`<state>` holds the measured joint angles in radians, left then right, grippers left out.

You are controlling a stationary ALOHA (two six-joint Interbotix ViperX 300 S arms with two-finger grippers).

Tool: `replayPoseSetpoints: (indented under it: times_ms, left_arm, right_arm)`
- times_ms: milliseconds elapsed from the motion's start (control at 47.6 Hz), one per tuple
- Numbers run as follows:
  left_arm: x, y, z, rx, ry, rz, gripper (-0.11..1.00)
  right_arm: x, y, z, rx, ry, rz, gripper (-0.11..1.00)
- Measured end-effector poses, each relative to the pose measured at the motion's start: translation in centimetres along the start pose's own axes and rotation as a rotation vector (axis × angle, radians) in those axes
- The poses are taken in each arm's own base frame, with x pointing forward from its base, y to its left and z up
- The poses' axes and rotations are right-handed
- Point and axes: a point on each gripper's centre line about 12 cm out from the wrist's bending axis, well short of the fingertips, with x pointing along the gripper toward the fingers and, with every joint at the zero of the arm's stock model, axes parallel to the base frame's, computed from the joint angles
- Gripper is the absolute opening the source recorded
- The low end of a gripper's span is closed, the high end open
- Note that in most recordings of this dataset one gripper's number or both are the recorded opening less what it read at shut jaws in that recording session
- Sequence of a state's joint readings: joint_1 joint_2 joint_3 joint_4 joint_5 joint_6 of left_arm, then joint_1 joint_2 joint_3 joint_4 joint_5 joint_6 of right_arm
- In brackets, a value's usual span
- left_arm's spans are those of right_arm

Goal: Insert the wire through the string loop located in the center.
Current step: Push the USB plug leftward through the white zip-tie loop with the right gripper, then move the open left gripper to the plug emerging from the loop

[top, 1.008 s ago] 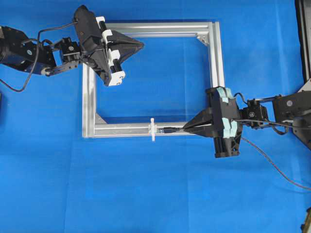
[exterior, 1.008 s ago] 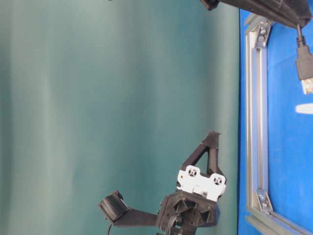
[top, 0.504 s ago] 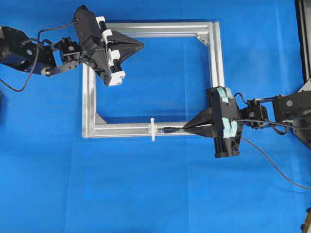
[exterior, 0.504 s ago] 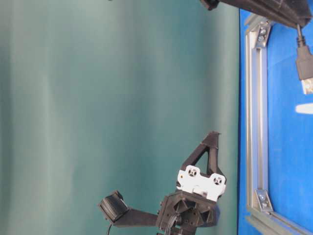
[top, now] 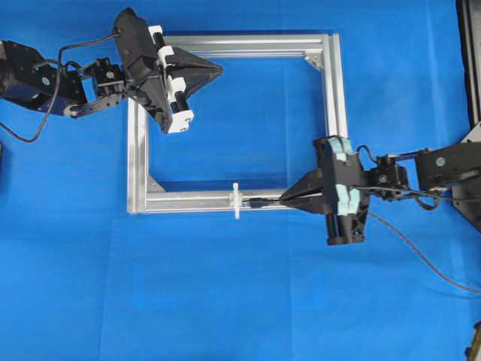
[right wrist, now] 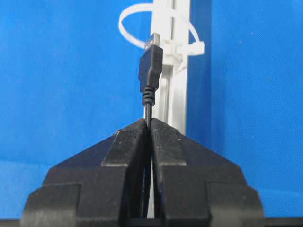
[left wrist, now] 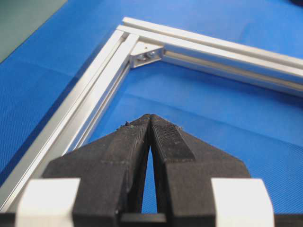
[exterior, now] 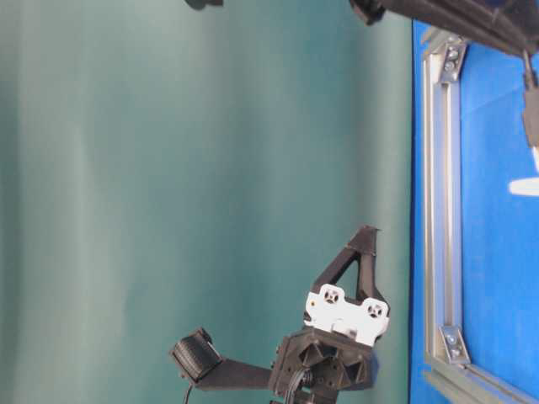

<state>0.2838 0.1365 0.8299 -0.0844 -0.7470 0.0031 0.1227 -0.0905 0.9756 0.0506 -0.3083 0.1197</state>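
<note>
Wire [right wrist: 150, 71] is pinched between the closed fingers of the right end effector [top: 284, 200], its plug tip sticking out ahead of the fingertips. No brand, label or readable writing is seen on anything. In the overhead view the plug lies along the lower bar of the frame [top: 331, 90], just beside the string loop [top: 236, 200] and not yet through it; the rest of the wire trails off to the right across the blue surface [top: 225, 301]. The left end effector [left wrist: 150, 118] is pressed together on nothing and is held over the upper left part of the frame, well apart from the loop.

The right wrist view shows the metal end of the plug lined up in front of the white loop, which is fastened to the bar by a small tie. The left wrist view shows only a frame corner with its bracket [left wrist: 146, 54]. The table-level view shows the left end effector from the side and little of the loop.
</note>
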Motion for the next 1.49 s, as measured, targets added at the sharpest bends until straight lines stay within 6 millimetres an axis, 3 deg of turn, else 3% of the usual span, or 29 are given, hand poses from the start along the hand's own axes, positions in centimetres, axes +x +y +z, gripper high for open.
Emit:
replayPoseSetpoints:
  times_ms: [630,1218,1491]
  left_arm:
    - [0.0,-0.1,0.0,0.004,0.0,-0.004,0.0]
    - [0.0,-0.4,0.0,0.004,-0.001,-0.011,0.0]
    - [-0.9,-3.0,0.3,0.015,-0.007,-0.079,0.0]
  right_arm:
    - [4.2,0.4,2.6,0.002,-0.025,0.001,-0.03]
    - [4.5,0.4,2.8,0.004,-0.028,0.0,-0.03]
    - [4.4,0.4,2.8,0.003,-0.026,0.0,-0.03]
